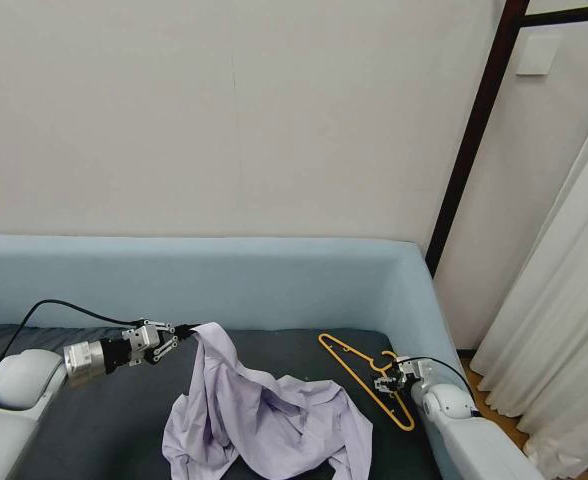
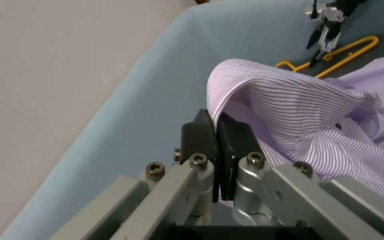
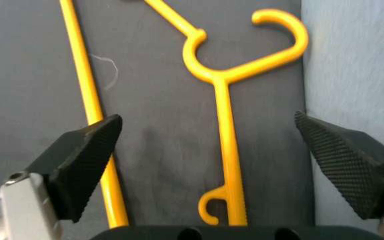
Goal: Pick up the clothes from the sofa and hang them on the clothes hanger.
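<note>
Shirt [image 1: 264, 420] half up off the sofa [image 1: 274, 280]: one bit near the collar pulled into a peak, rest of it heaped on the dark seat cushion [image 1: 124, 420]. Left gripper [image 1: 179, 335] clamped tight on that raised bit of striped fabric, reaching in from the left, just above the seat. Right gripper [image 1: 387, 385] down at the far right end of the seat, spread wide right over the yellow hanger [image 1: 359, 370] and not closed on anything. Straddles one of the hanger's arms near its small hook [image 3: 282, 35], going by the wrist view. Hanger lying flat on the cushion, close by the shirt's edge. Progress-wise, looks like early days. Grab on the shirt done, hanger not yet picked up, nothing slid into the shoulders or neck. Left to do, at a guess: close on the hanger, lift both clear, work the hanger into the neck opening. Probably fiddly with cloth that floppy.
</note>
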{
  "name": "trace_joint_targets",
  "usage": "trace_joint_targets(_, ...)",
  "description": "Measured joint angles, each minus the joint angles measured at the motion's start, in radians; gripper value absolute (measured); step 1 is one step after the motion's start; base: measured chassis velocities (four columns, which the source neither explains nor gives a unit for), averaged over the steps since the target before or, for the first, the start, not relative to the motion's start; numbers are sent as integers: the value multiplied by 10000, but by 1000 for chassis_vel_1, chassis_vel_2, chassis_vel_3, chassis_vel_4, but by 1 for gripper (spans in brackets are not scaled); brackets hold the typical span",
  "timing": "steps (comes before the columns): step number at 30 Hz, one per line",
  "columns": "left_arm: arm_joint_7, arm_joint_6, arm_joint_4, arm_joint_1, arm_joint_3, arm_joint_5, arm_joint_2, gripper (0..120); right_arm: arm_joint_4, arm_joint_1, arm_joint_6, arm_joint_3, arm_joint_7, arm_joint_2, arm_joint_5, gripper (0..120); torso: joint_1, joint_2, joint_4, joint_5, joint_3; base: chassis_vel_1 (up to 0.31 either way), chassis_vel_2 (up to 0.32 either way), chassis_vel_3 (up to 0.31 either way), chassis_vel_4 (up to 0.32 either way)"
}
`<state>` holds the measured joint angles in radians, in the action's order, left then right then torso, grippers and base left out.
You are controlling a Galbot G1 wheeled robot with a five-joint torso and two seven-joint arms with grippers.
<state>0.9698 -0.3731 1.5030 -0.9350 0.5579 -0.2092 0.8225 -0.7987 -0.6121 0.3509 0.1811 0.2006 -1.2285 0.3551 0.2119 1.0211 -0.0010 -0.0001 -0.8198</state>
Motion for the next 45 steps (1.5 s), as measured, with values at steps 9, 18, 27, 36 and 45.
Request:
trace_joint_targets(9, -48, -191, -10, 26, -5, -162, -5, 0, 1099, 280, -4, 440, 133, -299, -401, 67, -1, 0, -1, -1, 1, 0, 0, 0, 0)
trace_joint_targets(18, -65, -304, -163, 117, -108, -261, -3, 0, 1134, 202, 25, 512, 312, -466, -633, 36, -2, 2, -2, -2, 3, 0, 0, 0, 0)
trace_joint_targets(27, -80, -329, -283, 273, -250, -372, -37, 0, 548, -133, 51, 270, 542, -225, -614, 5, -2, 1, 0, 1, 2, 0, 0, 0, 0)
trace_joint_targets(36, -84, -304, -307, 386, -421, -440, -54, 0, -2375, -1511, -531, -55, -473, 856, 313, 5, -2, 1, -7, 0, 0, 0, 0, 0, 0)
trace_joint_targets(45, -28, -236, -257, 399, -542, -403, -8, 0, -9462, -5504, -3231, 74, -3747, 2713, -1608, 5, -2, 2, -2, -3, 3, 0, 0, 0, 0)
